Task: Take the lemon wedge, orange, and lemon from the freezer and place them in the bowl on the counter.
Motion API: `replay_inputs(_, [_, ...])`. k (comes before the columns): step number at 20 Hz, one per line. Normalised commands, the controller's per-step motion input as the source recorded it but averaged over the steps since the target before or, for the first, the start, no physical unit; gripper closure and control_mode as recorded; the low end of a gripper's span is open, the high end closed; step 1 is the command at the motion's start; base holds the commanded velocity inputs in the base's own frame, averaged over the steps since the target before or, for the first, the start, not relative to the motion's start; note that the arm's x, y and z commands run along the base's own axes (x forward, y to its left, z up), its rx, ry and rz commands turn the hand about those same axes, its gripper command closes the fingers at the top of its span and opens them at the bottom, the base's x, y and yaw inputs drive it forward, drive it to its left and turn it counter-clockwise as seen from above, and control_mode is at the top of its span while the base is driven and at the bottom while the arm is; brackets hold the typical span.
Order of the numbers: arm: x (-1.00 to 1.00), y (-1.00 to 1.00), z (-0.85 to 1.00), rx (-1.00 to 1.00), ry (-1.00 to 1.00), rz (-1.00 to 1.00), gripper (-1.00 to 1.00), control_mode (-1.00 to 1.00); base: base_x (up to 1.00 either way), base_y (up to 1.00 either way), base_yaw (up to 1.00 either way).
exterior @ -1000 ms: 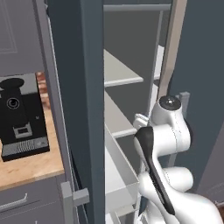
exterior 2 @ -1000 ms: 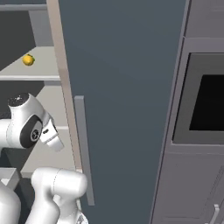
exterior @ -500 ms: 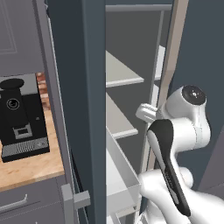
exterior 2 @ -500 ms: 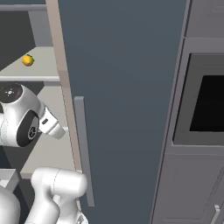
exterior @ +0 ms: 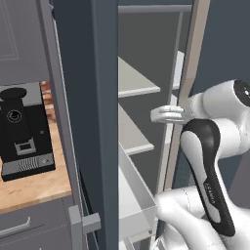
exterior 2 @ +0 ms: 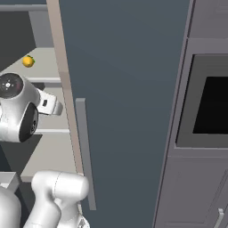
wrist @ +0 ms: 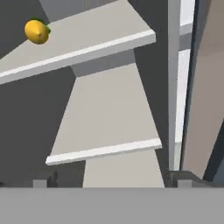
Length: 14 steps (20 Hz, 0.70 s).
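The tool (wrist: 109,183) stands with its jaws spread wide and nothing between them, pointing into the open freezer (exterior: 93,97) toward its light grey shelves (wrist: 100,118). On the upper shelf, well apart from the tool and off to its far side, lies the lemon (wrist: 37,31), alone on the bare surface. Beside the freezer a black coffee machine (exterior: 24,132) sits on the wooden desk (exterior: 34,188).
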Motion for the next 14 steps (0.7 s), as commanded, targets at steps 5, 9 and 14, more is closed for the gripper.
replay_inputs(5, [0.19,0.49,0.91,-0.14,-0.21,0.38,-1.00,-1.00,0.00,0.00,0.00])
replay_inputs(9, [0.56,0.44,0.68,-0.05,-0.12,0.31,-1.00,-1.00,0.00,0.00,0.00])
replay_inputs(14, [0.82,0.57,0.34,-0.08,0.00,0.09,-1.00,-1.00,0.00,0.00,0.00])
